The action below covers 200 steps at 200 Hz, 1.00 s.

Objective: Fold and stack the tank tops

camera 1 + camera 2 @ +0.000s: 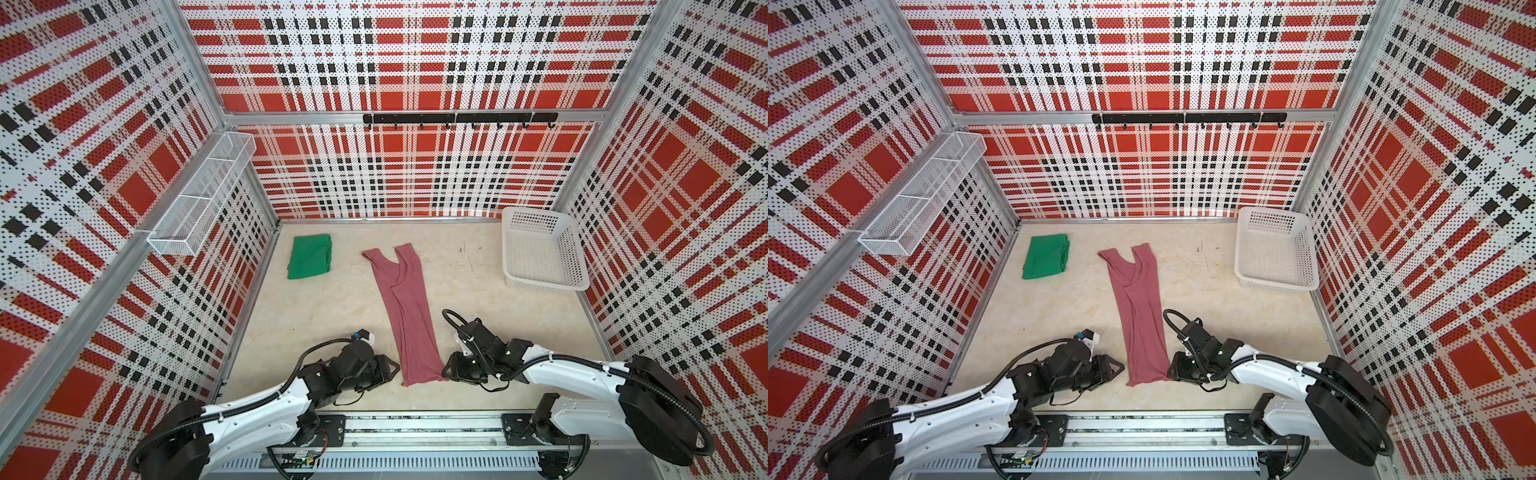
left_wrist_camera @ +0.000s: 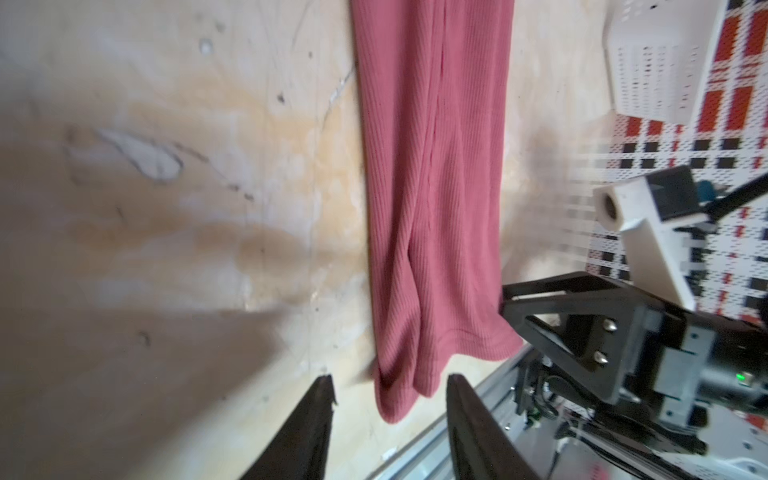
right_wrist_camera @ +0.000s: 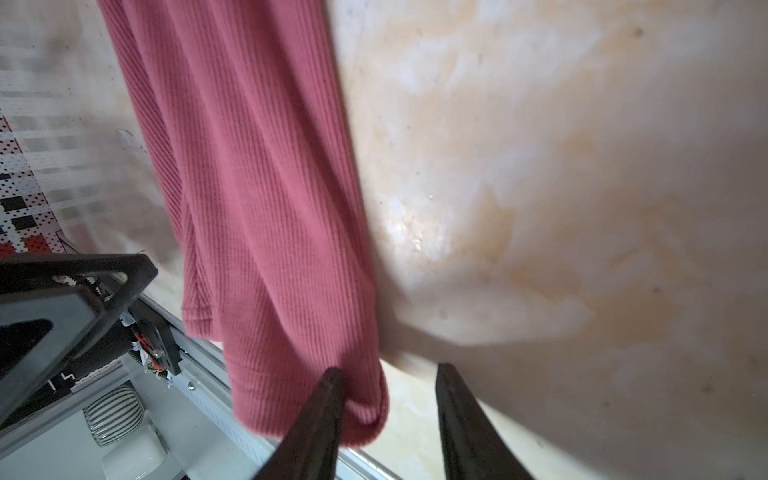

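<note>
The rose-pink tank top [image 1: 405, 307] [image 1: 1138, 307] lies lengthwise down the middle of the table as a narrow strip, straps at the far end and hem at the near end. The green tank top [image 1: 310, 256] [image 1: 1045, 257] lies folded at the back left. My left gripper [image 1: 397, 368] [image 2: 391, 377] is open at the hem's left corner; that corner of the pink cloth [image 2: 432, 187] is not yet between its fingers. My right gripper [image 1: 445, 370] [image 3: 389, 368] is open at the hem's right corner, one finger over the pink cloth [image 3: 257, 174], the other over bare table.
A white perforated basket [image 1: 545, 286] [image 1: 1277, 286] stands at the back right. A white wire shelf [image 1: 199, 195] hangs on the left wall and a black hook rail [image 1: 459, 118] on the back wall. The arms' metal base rail [image 1: 415, 428] runs along the front edge.
</note>
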Available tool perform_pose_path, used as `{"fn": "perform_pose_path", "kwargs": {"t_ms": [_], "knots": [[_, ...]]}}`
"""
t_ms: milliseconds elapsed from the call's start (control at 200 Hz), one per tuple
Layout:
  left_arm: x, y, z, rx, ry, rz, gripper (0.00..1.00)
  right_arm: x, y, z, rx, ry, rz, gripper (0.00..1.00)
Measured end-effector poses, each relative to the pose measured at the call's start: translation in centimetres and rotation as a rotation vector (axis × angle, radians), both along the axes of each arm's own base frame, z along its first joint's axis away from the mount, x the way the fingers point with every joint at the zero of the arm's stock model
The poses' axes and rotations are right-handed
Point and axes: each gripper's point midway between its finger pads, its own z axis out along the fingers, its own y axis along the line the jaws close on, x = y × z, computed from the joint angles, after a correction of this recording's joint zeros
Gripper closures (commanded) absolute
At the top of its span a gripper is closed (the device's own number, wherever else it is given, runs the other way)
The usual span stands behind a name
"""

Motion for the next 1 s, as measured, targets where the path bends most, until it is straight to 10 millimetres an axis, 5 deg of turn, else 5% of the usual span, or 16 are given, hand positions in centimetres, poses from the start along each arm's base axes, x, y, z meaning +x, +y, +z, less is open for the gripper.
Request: {"fn": "perform_pose_path", "kwargs": {"t_ms": [251,807,1002], "knots": [[-3.1,-1.1,-2.0,-0.101,0.146,0.046,0.59,0.0,0.4,0.2,0.030,0.002,0.000,0.59],[-1.4,-2.4,-2.0,-0.184,0.151,0.142,0.59,-0.2,1.5,0.0,0.095,0.012,0.018,0.59],[-0.7,-2.6,-2.3,-0.181,0.141,0.154,0.71,-0.1,1.7,-0.2,0.096,0.015,0.024,0.79]]}}
